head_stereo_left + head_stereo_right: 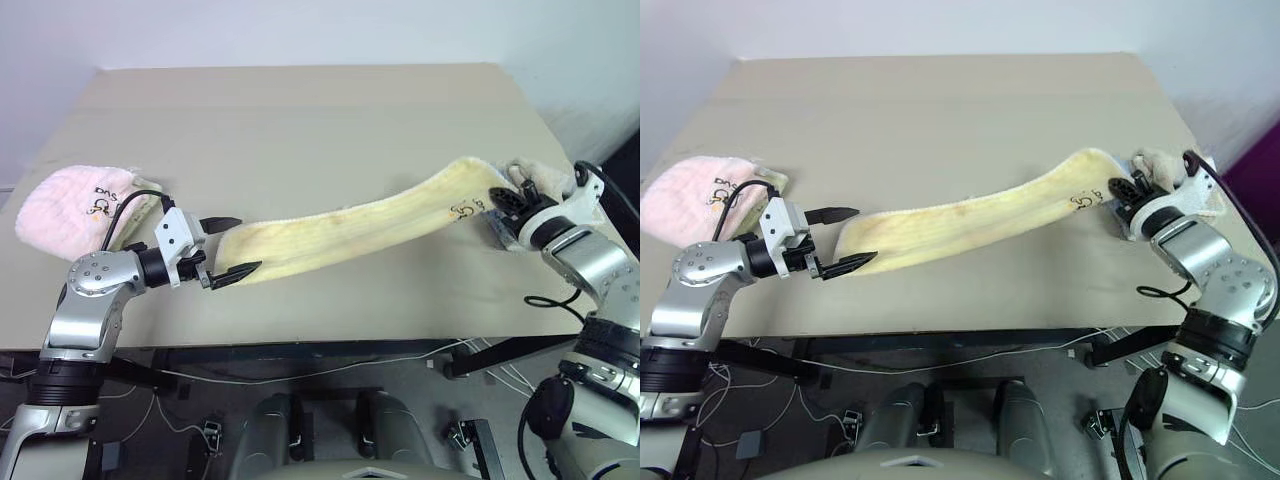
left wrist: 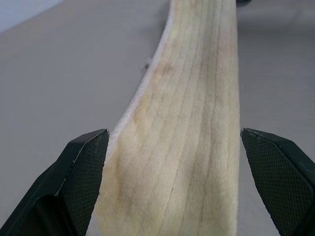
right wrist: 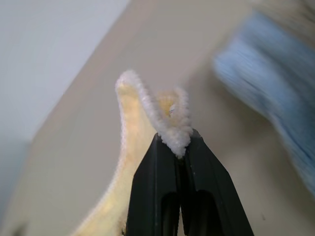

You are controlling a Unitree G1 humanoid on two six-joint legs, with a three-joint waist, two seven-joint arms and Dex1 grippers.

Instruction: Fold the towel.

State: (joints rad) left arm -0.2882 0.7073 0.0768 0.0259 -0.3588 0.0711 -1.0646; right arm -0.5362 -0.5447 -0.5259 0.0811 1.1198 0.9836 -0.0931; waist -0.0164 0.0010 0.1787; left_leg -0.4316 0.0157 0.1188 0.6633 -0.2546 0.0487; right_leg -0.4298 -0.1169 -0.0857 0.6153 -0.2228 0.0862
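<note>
The pale yellow towel [image 1: 360, 225] stretches as a long narrow band across the front of the table [image 1: 300, 120], with a small dark logo near its right end. That right end is raised off the table, and my right gripper [image 1: 503, 200] is shut on its whitish hem [image 3: 174, 132]. My left gripper [image 1: 245, 243] is open at the towel's left end. The cloth [image 2: 182, 147] lies between its two black fingers [image 2: 83, 167], with a small gap on each side.
A pink towel [image 1: 70, 205] with a dark logo lies bunched at the table's left edge, behind my left arm. A beige folded towel [image 1: 540, 175] and a light blue one [image 3: 275, 83] sit at the right edge by my right gripper. Cables hang under the table's front edge.
</note>
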